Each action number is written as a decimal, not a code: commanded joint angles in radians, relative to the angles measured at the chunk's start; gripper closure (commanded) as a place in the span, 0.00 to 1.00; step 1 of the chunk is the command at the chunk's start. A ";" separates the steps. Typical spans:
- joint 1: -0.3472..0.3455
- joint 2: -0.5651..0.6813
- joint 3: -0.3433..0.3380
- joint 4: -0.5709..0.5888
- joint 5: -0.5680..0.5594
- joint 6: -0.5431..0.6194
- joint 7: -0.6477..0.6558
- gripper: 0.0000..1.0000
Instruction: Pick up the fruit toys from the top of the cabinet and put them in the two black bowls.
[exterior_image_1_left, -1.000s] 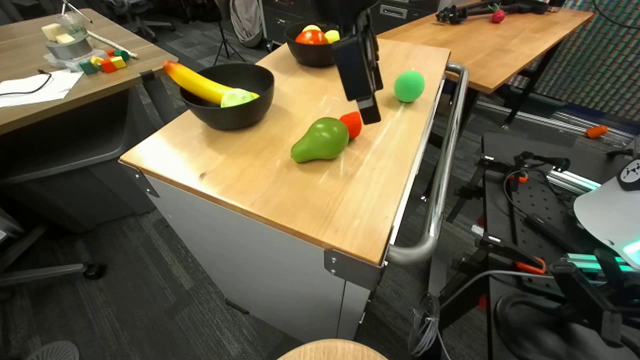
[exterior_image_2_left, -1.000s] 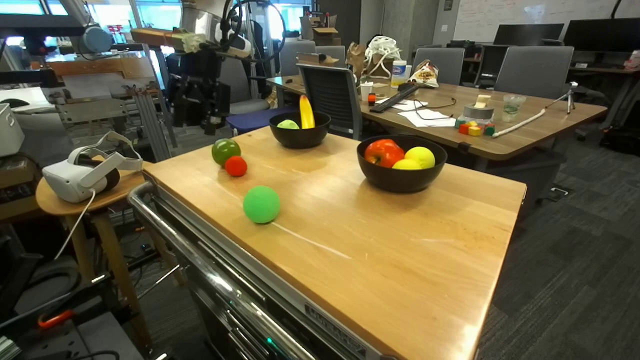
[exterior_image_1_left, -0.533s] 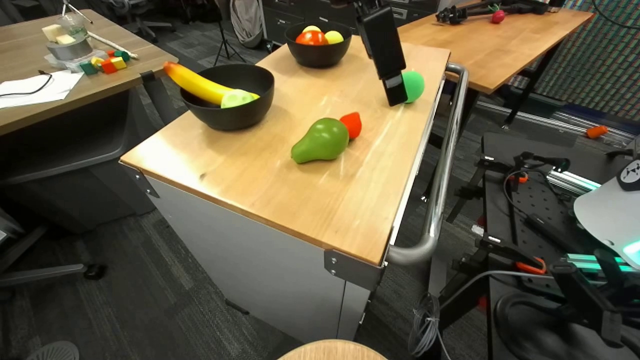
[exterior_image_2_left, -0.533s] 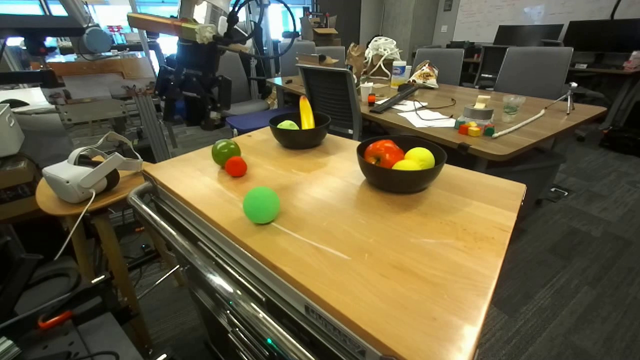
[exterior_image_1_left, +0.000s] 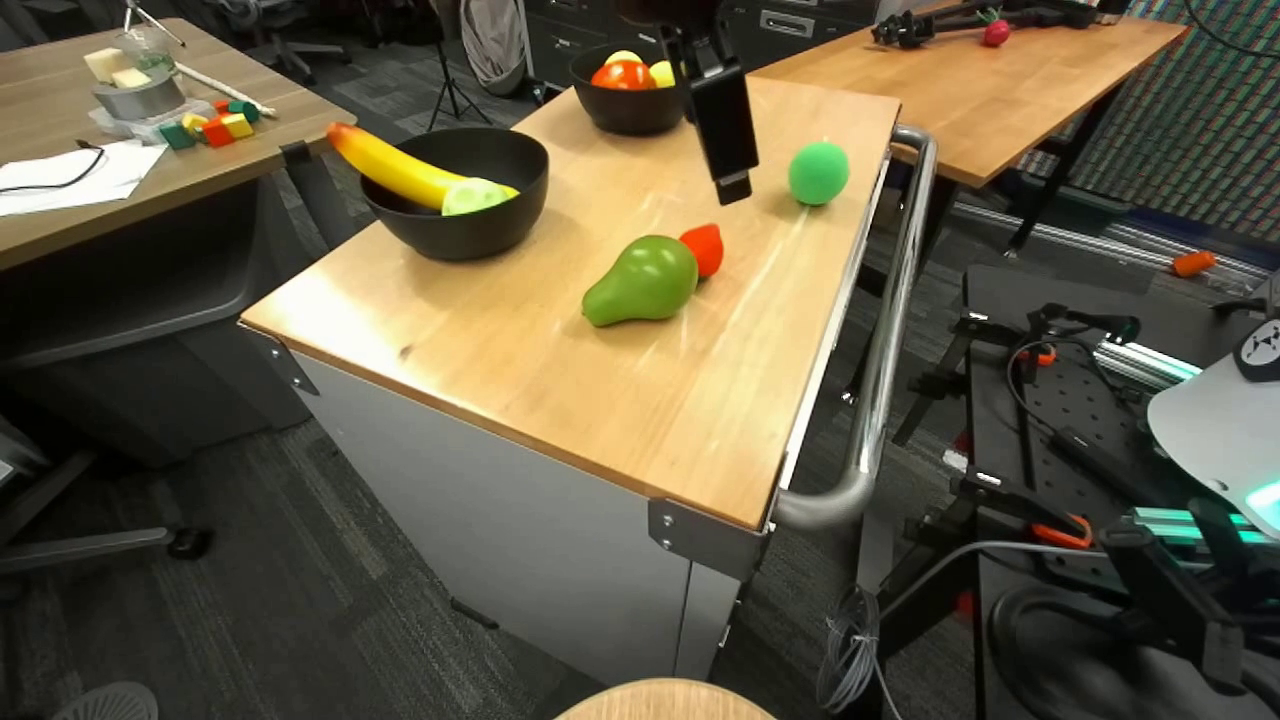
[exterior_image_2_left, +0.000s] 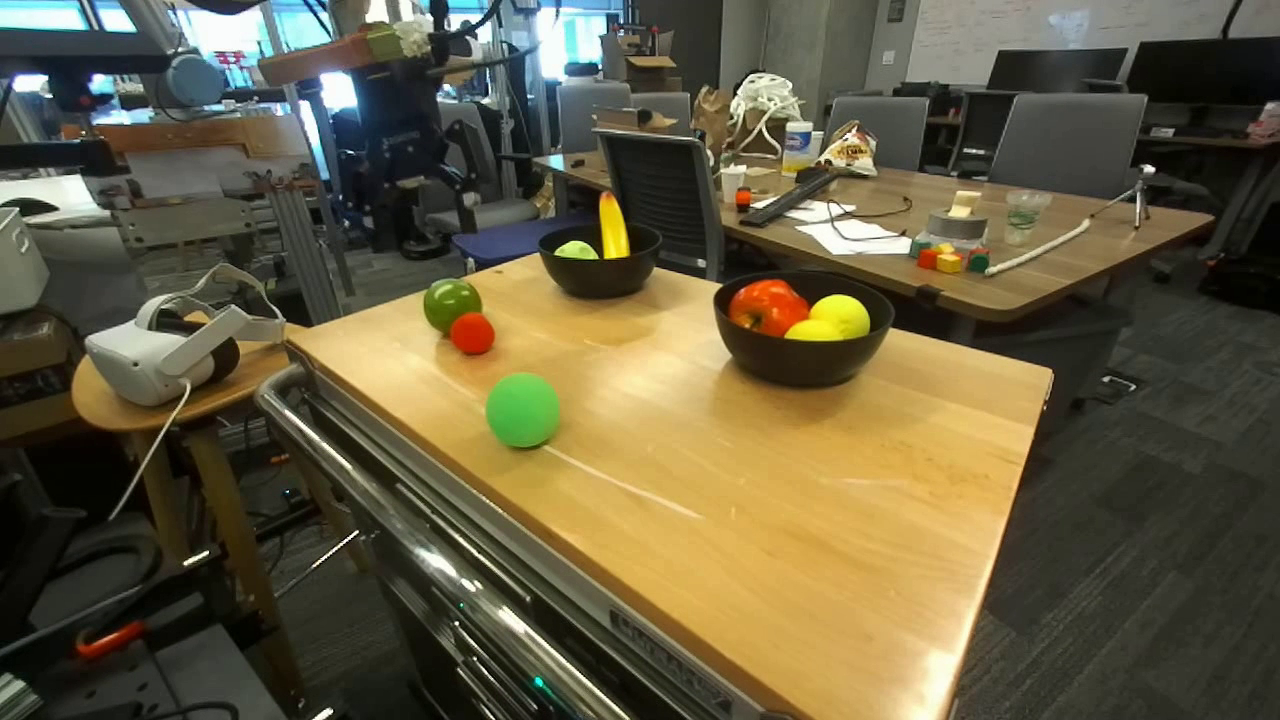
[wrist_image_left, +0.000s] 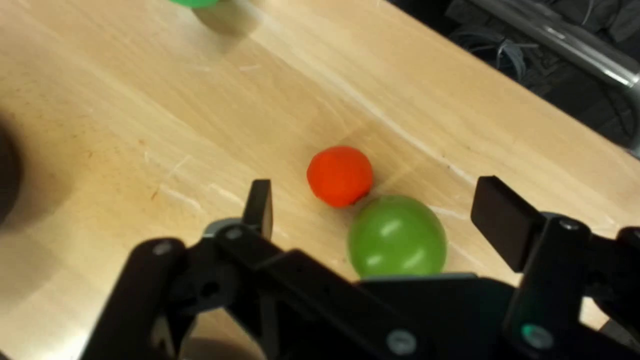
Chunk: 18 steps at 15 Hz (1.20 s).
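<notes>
On the wooden cabinet top (exterior_image_1_left: 560, 370) lie three loose fruit toys. A green pear (exterior_image_1_left: 645, 282) and a small red fruit (exterior_image_1_left: 706, 250) lie side by side, and a bright green ball (exterior_image_1_left: 818, 173) lies nearer the rail. One black bowl (exterior_image_2_left: 600, 282) holds the banana (exterior_image_2_left: 613, 228) and a pale green fruit (exterior_image_2_left: 576, 249). The larger-looking black bowl (exterior_image_2_left: 800, 358) holds a red fruit (exterior_image_2_left: 768, 306) and yellow ones. My gripper (wrist_image_left: 374, 200) hangs open above the pear and red fruit, its fingers wide apart with nothing held. The wrist view shows the pear partly hidden behind the gripper's body.
A metal rail handle (exterior_image_1_left: 905, 330) runs along the cabinet's edge. Beside the cabinet, a stool (exterior_image_2_left: 110, 400) carries a white headset (exterior_image_2_left: 180, 345). Behind the bowls stands a desk (exterior_image_2_left: 1090, 240) with colored blocks, papers and tape. Another wooden desk (exterior_image_1_left: 1030, 90) stands nearby.
My gripper swung toward the bright green ball, then came back over the pear and red fruit. It also turned about its own axis. No fruit or bowl has moved.
</notes>
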 joint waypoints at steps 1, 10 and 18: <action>0.001 -0.021 0.006 -0.025 0.015 0.197 0.035 0.00; -0.031 0.023 -0.016 -0.036 0.115 0.342 -0.076 0.00; -0.042 0.149 0.007 0.008 0.208 0.293 -0.273 0.00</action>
